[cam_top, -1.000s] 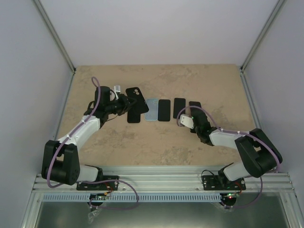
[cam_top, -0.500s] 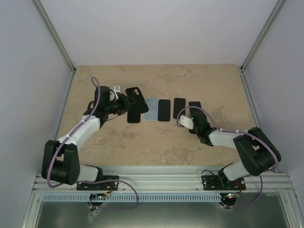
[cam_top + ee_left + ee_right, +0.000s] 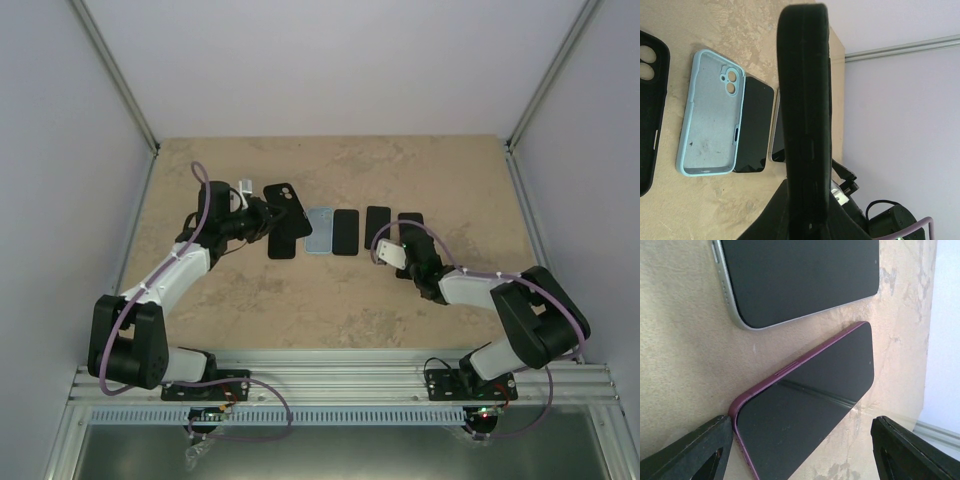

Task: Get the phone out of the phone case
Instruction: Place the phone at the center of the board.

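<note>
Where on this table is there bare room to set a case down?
Bare: the table's back strip between the row and the rear wall, and the front middle between left arm and right arm. Crowded: the row, black case to maroon-cased phone.

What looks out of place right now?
Only the black case: the left jaws hold it raised and tilted at the row's left end, while the light blue case and the rest lie flat. Nothing looks damaged.

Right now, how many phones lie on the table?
3: black phone beside the blue case; silver-edged phone; purple-edged phone at the right gripper. The held case may hide another.
</note>
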`<state>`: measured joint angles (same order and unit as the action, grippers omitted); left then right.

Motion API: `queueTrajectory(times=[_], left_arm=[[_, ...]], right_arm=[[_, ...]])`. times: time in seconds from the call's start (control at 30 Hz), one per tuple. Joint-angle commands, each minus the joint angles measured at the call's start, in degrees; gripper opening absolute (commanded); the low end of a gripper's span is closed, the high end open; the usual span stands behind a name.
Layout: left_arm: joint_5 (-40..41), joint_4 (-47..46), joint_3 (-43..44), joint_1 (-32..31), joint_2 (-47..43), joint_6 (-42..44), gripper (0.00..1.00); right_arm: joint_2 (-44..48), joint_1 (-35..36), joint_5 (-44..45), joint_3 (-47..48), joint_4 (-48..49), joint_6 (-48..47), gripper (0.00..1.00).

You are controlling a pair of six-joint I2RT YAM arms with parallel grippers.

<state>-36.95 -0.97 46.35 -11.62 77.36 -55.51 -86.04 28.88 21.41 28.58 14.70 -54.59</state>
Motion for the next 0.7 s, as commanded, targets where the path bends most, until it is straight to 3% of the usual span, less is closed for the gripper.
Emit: queueTrajectory(times=[0.0,0.3,0.67], left_arm=[[-0.52,0.09,1.29,0.54,-0.29,0.39,0.0],[-0.26,0.61,1.3,0.81,-0.66,0.97,0.0],[1.29,3.96,2.61,1.57,-1.3,8.82,0.0]], right_arm=[[-0.06,-0.36,-1.44,2.75,-0.87,1.11,0.77],[-0.27,-0.93,-3.64,7.74,-4.91,3.13,0.8],[8.65,-0.93,-14.03,15.69,-20.97,11.78,0.96]])
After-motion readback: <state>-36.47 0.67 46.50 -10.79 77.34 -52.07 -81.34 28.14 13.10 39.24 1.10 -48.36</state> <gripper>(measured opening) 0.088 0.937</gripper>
